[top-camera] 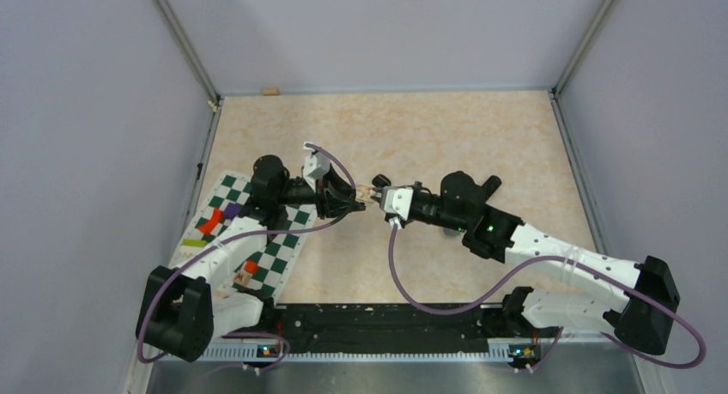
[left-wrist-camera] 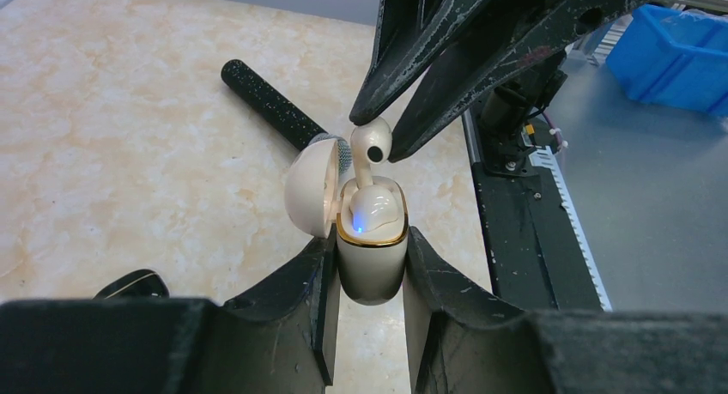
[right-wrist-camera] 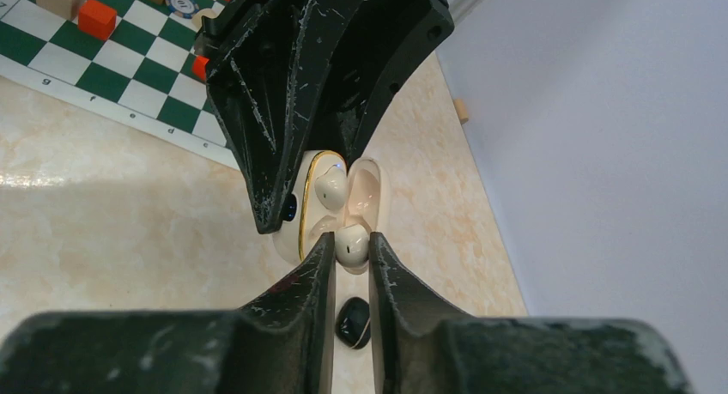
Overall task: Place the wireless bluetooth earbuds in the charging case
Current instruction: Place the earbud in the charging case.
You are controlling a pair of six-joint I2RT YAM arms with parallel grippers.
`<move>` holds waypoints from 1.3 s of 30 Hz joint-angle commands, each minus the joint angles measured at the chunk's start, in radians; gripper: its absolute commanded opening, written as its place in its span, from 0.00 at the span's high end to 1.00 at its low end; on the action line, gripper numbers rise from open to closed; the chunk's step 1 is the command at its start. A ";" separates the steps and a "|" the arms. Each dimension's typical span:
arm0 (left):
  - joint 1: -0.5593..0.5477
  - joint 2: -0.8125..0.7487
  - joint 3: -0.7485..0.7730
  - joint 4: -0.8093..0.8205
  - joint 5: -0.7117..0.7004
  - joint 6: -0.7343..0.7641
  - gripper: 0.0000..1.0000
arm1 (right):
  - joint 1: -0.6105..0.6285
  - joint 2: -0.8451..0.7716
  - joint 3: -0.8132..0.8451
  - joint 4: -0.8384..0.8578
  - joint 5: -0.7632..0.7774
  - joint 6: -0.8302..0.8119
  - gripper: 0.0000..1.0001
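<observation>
Left hand (left-wrist-camera: 369, 238): closed around the cream, egg-shaped plastic charging case (left-wrist-camera: 371, 269), one black finger pressed to each side, holding it upright.
Charging case: held up off the beige marbled table (left-wrist-camera: 129, 136). A gold rim runs round its mouth, and its domed lid (left-wrist-camera: 311, 186) is swung open to the left in the left wrist view.
Right hand (right-wrist-camera: 350, 244): closed, its two fingertips pinching the round head of a small white stemmed earbud (left-wrist-camera: 374, 141).
Held earbud: directly over the open mouth of the case. Its stem points down into the slot and its head is above the gold rim.
Seated earbud (left-wrist-camera: 373, 212): a second white one lying in the case, with a small blue light glowing just below it.
Meeting point: the two hands come tip to tip near the middle of the table in the top view.
Microphone (left-wrist-camera: 266, 98): a long black speckled handle with a mesh head, lying on the table behind the case. The open lid partly hides its head.
Black object (right-wrist-camera: 352, 321): small, glossy and rounded, on the table under the hands. What it is cannot be told.
Chessboard mat (right-wrist-camera: 112, 76): green and white squares on the left side of the table, carrying small coloured blocks, one an orange cube (right-wrist-camera: 96, 18).
</observation>
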 commanded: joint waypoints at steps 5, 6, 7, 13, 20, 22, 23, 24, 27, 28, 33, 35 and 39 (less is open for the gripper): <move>0.014 -0.019 0.004 0.094 -0.003 -0.015 0.91 | 0.018 -0.007 -0.008 0.005 -0.016 0.030 0.65; 0.014 -0.018 0.004 0.094 -0.003 -0.014 0.91 | 0.018 -0.004 -0.005 0.006 -0.014 0.036 0.63; 0.014 -0.020 0.003 0.092 0.000 -0.012 0.91 | 0.018 -0.003 -0.002 0.007 -0.014 0.042 0.61; 0.014 -0.023 -0.001 0.079 0.005 0.006 0.91 | 0.018 -0.006 0.017 0.011 0.006 0.065 0.44; 0.014 -0.024 0.003 0.081 0.032 0.004 0.91 | 0.003 -0.079 0.070 -0.051 0.024 0.067 0.31; 0.014 -0.024 0.007 0.083 0.059 0.003 0.91 | -0.028 -0.103 0.079 -0.068 -0.001 0.093 0.23; 0.014 -0.025 0.009 0.083 0.079 0.002 0.91 | -0.043 -0.115 0.078 -0.072 -0.015 0.106 0.19; 0.014 -0.029 0.009 0.082 0.092 0.002 0.91 | -0.058 -0.125 0.077 -0.075 -0.036 0.123 0.14; 0.014 -0.038 0.015 0.045 0.120 0.031 0.90 | -0.092 -0.138 0.073 -0.074 -0.090 0.170 0.02; 0.014 -0.042 0.021 0.016 0.123 0.051 0.90 | -0.096 -0.136 0.070 -0.069 -0.101 0.184 0.01; 0.014 -0.058 0.030 -0.077 0.128 0.128 0.90 | -0.096 -0.085 0.064 -0.037 -0.112 0.230 0.01; 0.014 -0.064 0.032 -0.105 0.129 0.164 0.90 | -0.096 -0.063 0.058 -0.016 -0.107 0.242 0.01; 0.015 -0.069 0.034 -0.116 0.133 0.170 0.90 | -0.097 -0.050 0.055 0.007 -0.086 0.255 0.01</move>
